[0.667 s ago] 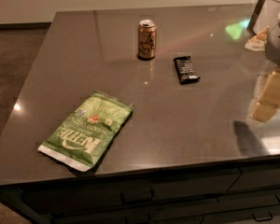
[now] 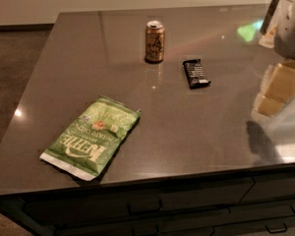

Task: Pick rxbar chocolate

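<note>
The rxbar chocolate [image 2: 196, 73] is a small flat black bar with white text. It lies on the dark table [image 2: 187, 141] right of centre, just right of the gold-brown can. My gripper [image 2: 278, 91], tan below a white arm, hangs over the table's right side. It is to the right of the bar, a little nearer the front, and apart from it. It holds nothing that I can see.
A gold-brown drink can [image 2: 155, 42] stands upright left of the bar. A green Kettle chip bag [image 2: 91, 137] lies flat near the front left. The table's front edge runs above dark drawers [image 2: 187, 210]. Floor lies to the left.
The gripper has shifted slightly left and up at the right side. The bar, can and bag have not moved.
</note>
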You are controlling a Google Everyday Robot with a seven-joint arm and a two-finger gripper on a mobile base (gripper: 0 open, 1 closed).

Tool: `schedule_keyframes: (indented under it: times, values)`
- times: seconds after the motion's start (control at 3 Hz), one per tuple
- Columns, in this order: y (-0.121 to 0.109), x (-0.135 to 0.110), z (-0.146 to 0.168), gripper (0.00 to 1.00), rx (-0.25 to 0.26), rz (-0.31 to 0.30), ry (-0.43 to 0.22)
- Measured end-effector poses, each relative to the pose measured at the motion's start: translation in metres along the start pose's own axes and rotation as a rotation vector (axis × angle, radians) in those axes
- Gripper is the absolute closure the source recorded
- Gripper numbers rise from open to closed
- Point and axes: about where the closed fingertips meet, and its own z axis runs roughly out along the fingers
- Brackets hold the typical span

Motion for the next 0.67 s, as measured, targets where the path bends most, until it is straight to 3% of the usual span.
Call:
schedule_keyframes:
  times: [0.67]
  values:
    - [-0.093, -0.016, 0.035, 0.0, 0.077, 0.305, 0.017]
